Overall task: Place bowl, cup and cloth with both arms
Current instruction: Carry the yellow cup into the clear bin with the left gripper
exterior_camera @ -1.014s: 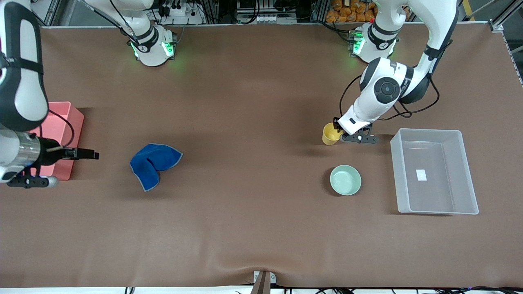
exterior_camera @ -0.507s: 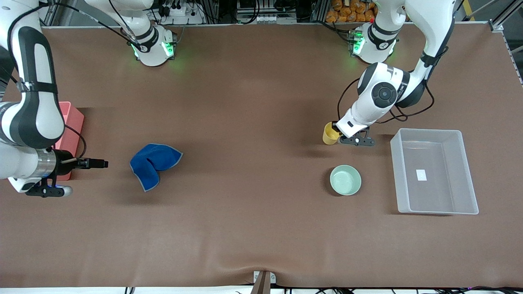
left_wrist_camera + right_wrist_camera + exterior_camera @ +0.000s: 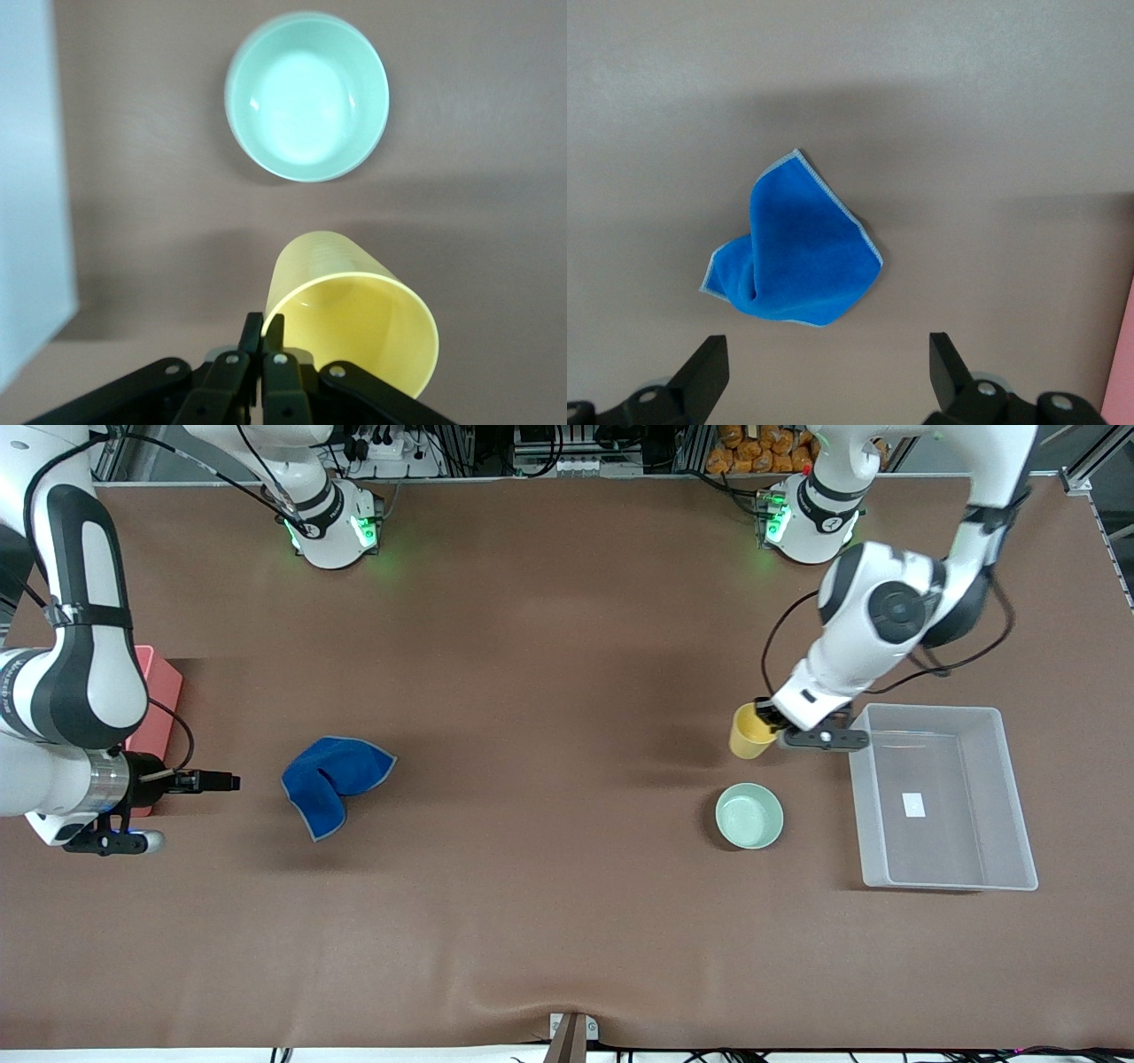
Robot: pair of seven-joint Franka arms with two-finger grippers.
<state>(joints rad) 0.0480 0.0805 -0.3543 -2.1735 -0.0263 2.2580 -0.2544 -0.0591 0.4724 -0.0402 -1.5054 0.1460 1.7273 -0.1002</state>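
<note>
Left pincer clenched on cup rim, aloft beside clear bin.

Front view: high up, looking down across. Wrist views: close, looking down; left, glossy mint-green bowl; right, crumpled blue cloth.

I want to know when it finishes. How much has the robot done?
Nothing is put away yet. The left pincer is shut on the cup, held up beside the clear bin. The bowl and the cloth lie on the table, with the right pincer open near the cloth.
</note>
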